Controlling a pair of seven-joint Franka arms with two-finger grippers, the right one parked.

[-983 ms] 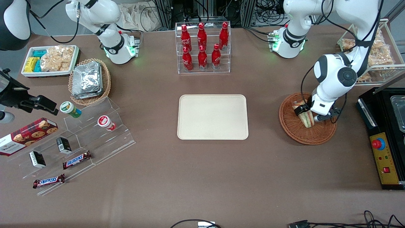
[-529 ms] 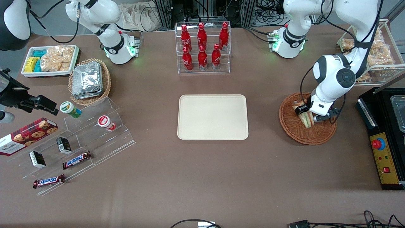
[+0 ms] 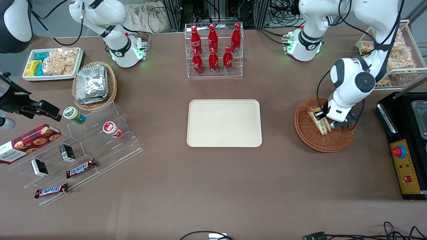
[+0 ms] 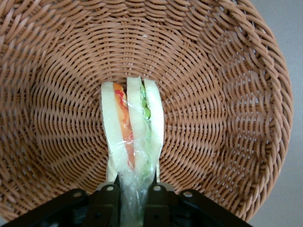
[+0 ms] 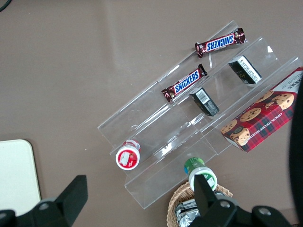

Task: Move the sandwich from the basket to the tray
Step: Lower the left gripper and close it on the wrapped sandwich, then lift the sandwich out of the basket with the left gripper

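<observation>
One sandwich (image 4: 133, 130) clamped in claw (image 4: 134, 196), inside one basket (image 3: 308, 135), one tray (image 3: 224, 123) apart.

The working arm (image 3: 353, 80) is glossy white with rounded shells, a dark grey round joint cap, black cables looped alongside, and a green-lit base. Its gripper (image 3: 323, 120), over the basket, has black fingers (image 4: 106, 201).

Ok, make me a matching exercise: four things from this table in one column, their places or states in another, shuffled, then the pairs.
Things:
1. sandwich
2. tray
3. gripper
4. red bottles

Places or states:
A. in a clear tiered rack
B. bare, at the table's middle
C. in the basket, pinched at one end
D. fingers shut on the sandwich, over the basket

Pairs: 1-C, 2-B, 3-D, 4-A
</observation>
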